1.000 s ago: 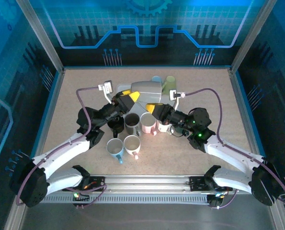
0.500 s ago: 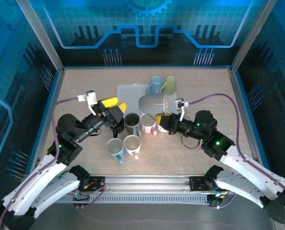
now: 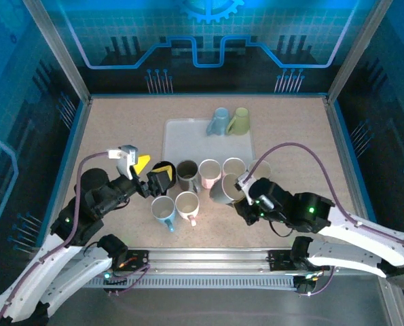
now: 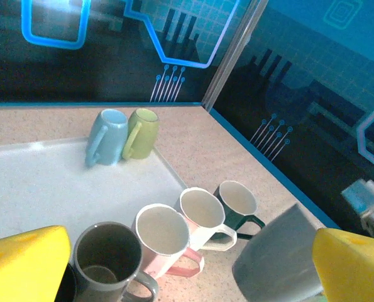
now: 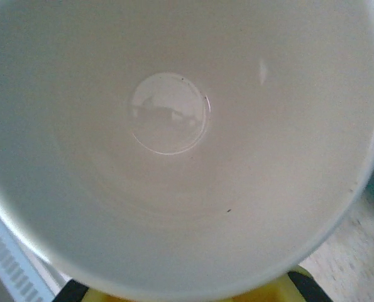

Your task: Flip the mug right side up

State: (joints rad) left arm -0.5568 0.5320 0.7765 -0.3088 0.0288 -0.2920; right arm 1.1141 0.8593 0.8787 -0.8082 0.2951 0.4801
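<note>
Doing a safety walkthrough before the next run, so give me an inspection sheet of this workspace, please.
Surface: tan table, white tray.
Job's things: grey mug, held at its rim.
Clutter: blue mug and green mug lying on tray; several upright mugs nearer.
End effectors: left end effector open, empty; right end effector shut on grey mug.
Cables: purple cables loop off both wrists.
Surroundings: blue panelled walls, metal frame.

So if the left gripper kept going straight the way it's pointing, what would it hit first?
The left gripper would most likely pass over the upright mugs and meet the far wall first, though depth is hard to judge.
</note>
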